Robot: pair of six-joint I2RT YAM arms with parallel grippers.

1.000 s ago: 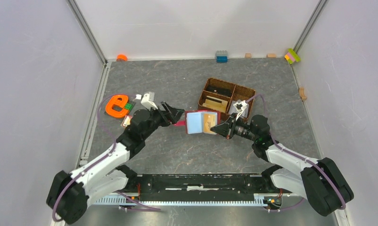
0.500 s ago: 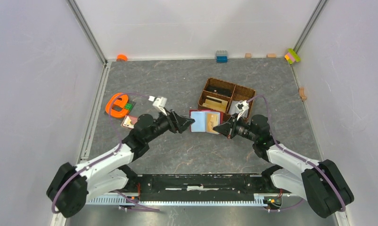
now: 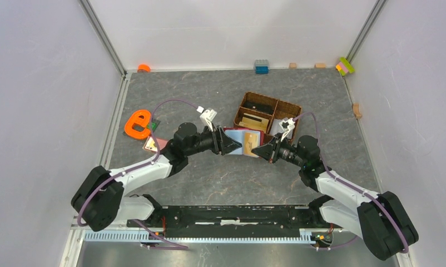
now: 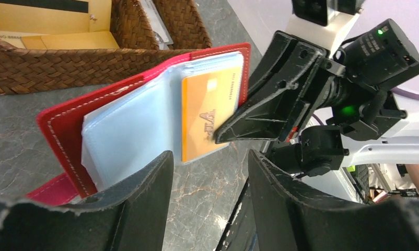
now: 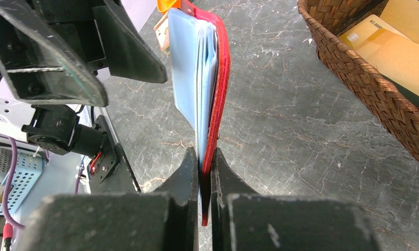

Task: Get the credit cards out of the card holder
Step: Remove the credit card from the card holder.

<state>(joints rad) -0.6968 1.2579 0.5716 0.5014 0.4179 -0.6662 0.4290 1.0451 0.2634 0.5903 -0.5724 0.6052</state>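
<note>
Your right gripper [image 5: 204, 154] pinches the holder [image 4: 66, 110]; your left gripper [image 4: 208, 157] gapes empty at its nine o'clock. Closing there might clamp sleeves [image 4: 129, 136], not the card [image 4: 205, 117].

I see the left arm [image 3: 136, 173] and right arm [image 3: 338, 187] built alike: white link shells between bulky black joints, with a purple cable [image 3: 173, 100] looping along each. The left end effector [image 4: 208, 157] and right end effector [image 5: 205, 155] carry matte black wedge-shaped fingers [image 4: 139, 209], scuffed grey at the edges. A green light [image 4: 347, 111] glows on the right wrist.
</note>
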